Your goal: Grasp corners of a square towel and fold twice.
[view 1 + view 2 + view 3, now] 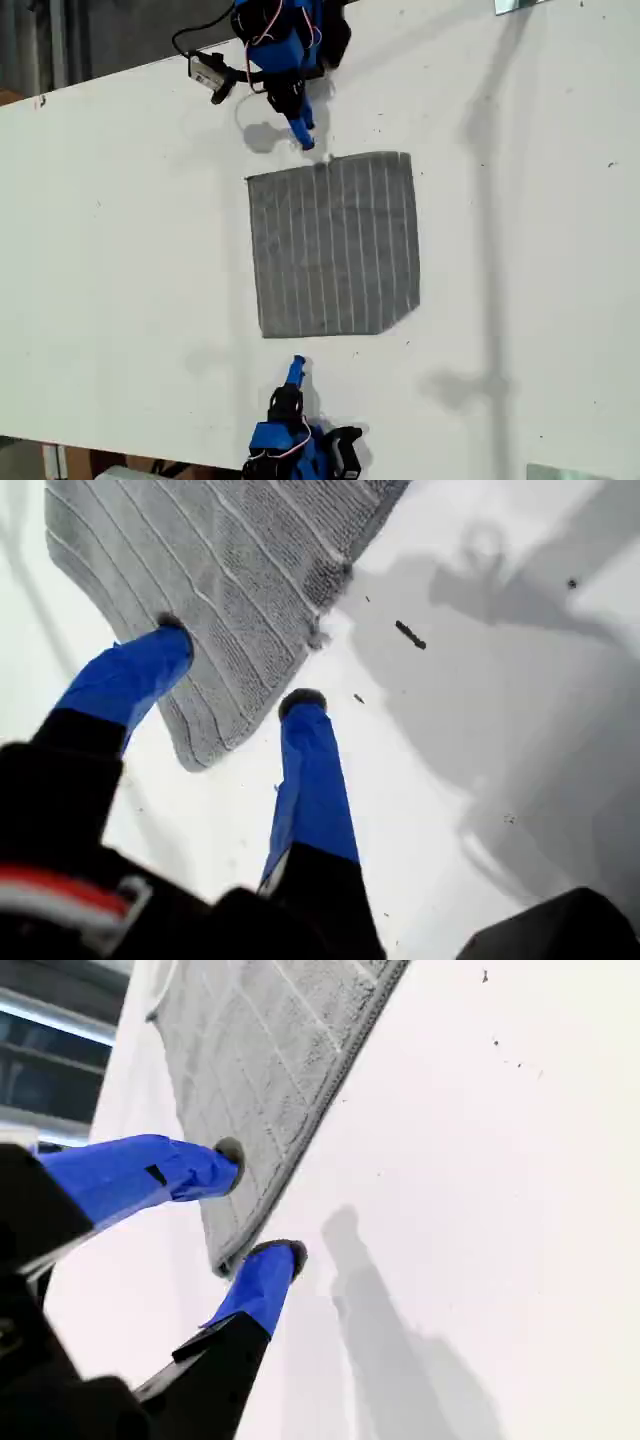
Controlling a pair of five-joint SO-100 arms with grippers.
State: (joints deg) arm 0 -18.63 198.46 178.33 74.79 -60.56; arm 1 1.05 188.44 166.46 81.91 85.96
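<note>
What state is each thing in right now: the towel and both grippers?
towel: spread flat on the table, unfolded, no corner lifted.
my first gripper: open, jaws either side of a towel corner, not closed on it.
my second gripper: open, jaws either side of the towel's edge near a corner, nothing gripped.

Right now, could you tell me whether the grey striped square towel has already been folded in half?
No, in the exterior view the grey striped square towel lies spread flat as a single layer on the white table.
</note>
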